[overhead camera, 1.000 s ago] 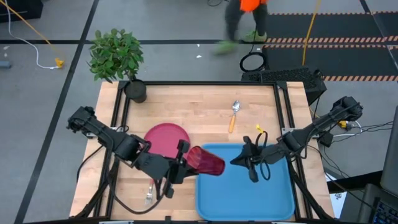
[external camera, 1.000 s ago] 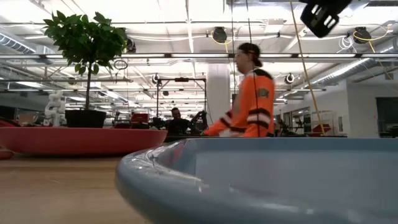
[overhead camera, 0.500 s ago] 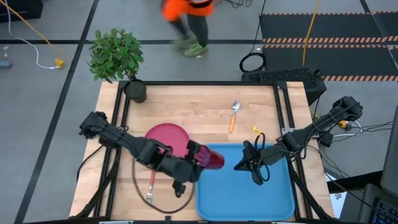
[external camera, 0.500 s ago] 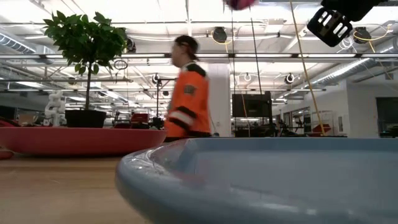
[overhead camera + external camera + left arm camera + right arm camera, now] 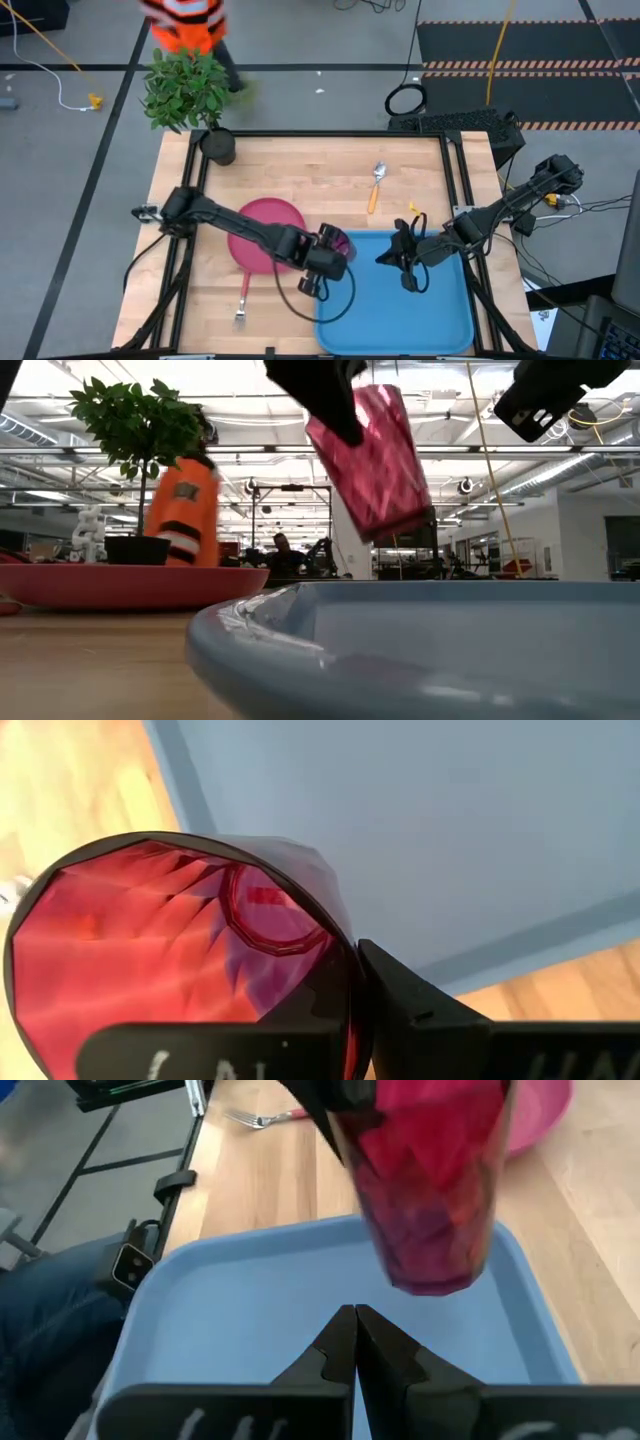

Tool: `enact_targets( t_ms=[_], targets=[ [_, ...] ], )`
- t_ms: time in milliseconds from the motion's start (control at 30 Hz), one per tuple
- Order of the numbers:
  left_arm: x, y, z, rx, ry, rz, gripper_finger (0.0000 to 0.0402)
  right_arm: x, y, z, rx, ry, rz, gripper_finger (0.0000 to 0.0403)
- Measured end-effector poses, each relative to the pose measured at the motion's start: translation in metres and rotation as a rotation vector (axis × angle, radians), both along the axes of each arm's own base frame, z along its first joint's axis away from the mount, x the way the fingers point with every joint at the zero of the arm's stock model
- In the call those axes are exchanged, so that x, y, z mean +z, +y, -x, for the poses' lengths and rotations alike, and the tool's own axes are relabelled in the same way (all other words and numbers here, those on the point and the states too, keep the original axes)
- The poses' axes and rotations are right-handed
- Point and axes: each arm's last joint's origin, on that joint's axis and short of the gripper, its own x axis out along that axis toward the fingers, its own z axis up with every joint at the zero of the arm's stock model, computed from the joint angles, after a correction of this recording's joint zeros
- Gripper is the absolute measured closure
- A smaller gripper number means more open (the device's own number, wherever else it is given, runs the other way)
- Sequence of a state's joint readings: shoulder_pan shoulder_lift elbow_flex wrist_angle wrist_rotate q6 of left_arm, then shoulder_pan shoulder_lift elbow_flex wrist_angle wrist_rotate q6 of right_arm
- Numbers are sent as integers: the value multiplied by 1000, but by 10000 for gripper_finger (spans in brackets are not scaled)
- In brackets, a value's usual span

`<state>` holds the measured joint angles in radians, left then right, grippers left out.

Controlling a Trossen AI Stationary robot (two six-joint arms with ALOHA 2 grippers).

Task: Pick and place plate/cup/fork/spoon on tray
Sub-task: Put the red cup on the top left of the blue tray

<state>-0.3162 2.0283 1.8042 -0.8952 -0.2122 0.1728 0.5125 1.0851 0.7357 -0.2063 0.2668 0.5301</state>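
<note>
1. Your left gripper (image 5: 333, 250) is squeezing the cup (image 5: 337, 243) and holding it in the air, tilted, above the tray's (image 5: 440, 310) 10 o'clock corner. The low view is showing the cup (image 5: 375, 460) hanging clear above the tray's rim (image 5: 300, 630), not touching it.
2. Your right gripper (image 5: 400, 258) is hanging over the tray near its 12 o'clock edge, with its fingers (image 5: 340, 1342) pressed together and holding nothing. It is sitting near the cup, at the cup's 3 o'clock side.
3. The plate (image 5: 258, 225) is lying flat on the table at 9 o'clock from the tray, and your left arm is crossing over it.
4. The fork (image 5: 243, 298) is lying on the table at 6 o'clock from the plate, close to the front edge.
5. The spoon (image 5: 376, 184) is lying on the table at 12 o'clock from the tray, well apart from the cup.
6. The plant pot (image 5: 217, 146) is standing at the table's far left corner, and a person in orange (image 5: 185, 20) is walking behind it.
</note>
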Motion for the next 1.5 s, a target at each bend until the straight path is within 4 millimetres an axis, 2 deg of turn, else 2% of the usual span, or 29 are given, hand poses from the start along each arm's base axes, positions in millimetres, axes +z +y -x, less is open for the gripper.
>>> enact_targets(
  t_ms=[200,367,500,600,733,1033,1500],
  targets=[
    [-8,16,-5,25,49,32,389,-1,0,1,2,13,5,403],
    [-9,18,-5,1,54,28,385,-1,0,1,3,15,7,403],
    [-25,21,-1,-39,105,18,394,-1,0,1,1,13,6,403],
    [-32,23,0,-24,121,19,383,-1,0,0,-2,8,-1,403],
    [-33,23,-2,-24,99,19,370,-1,0,0,-2,8,-1,403],
    [-33,26,-2,22,97,33,385,1,0,0,1,-8,-6,403],
    [-33,27,-3,65,82,28,335,10,3,-6,13,-115,-47,403]
  ],
)
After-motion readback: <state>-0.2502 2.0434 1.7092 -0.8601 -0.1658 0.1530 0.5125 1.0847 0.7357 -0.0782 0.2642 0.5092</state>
